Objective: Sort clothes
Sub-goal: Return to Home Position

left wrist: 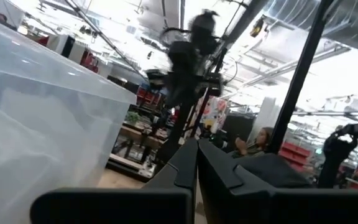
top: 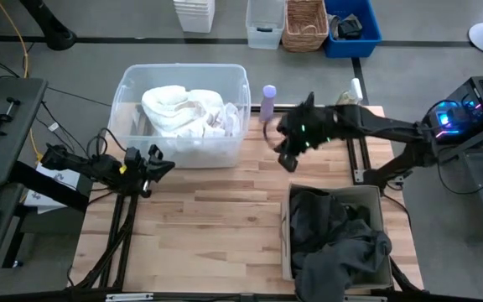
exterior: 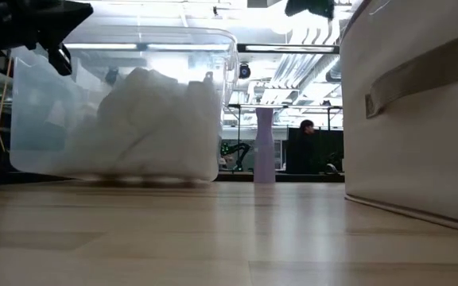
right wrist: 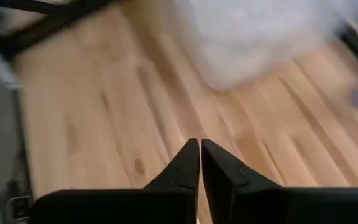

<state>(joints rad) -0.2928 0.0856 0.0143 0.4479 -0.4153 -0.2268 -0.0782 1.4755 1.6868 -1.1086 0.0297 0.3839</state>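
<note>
White and cream clothes (top: pixel 189 113) lie piled in a clear plastic bin (top: pixel 132 84) at the table's far left; they also show in the low view (exterior: pixel 145 119). Dark grey and dark green garments (top: pixel 335 235) fill a beige fabric box (top: pixel 367 197) at the near right, one hanging over its near edge. My left gripper (top: pixel 164 165) is shut and empty beside the bin's near side. My right gripper (top: pixel 285 159) is shut and empty above the table's middle, near the lilac bottle (top: pixel 268 102). No plaid shirt shows.
The lilac bottle stands upright on the table between the bin and my right arm (exterior: pixel 265 143). Bare wood (top: pixel 216 226) lies between the bin and the box. Baskets and bins (top: pixel 304 23) stand on the floor beyond the far edge.
</note>
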